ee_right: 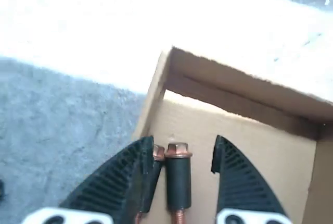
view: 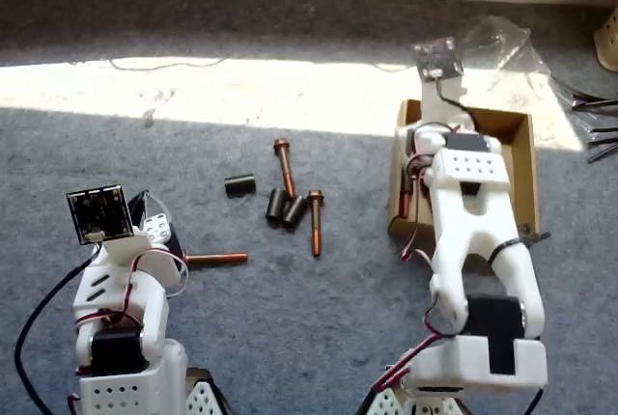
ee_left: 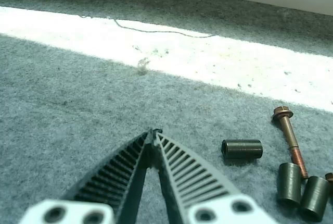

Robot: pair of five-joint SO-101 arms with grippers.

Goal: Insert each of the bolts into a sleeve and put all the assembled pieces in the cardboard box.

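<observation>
In the cardboard box [ee_right: 244, 112] on the right lie two sleeved bolts [ee_right: 178, 187], with the right gripper [ee_right: 184, 143] partly open above them. On the carpet [view: 319, 338] lie three loose bolts [view: 283, 166] and three sleeves [view: 239, 185]. They look like rigid, smooth metal that is likely to roll, so they are best pinched mid-shank. The left gripper [ee_left: 154, 133] is clenched and empty.
</observation>
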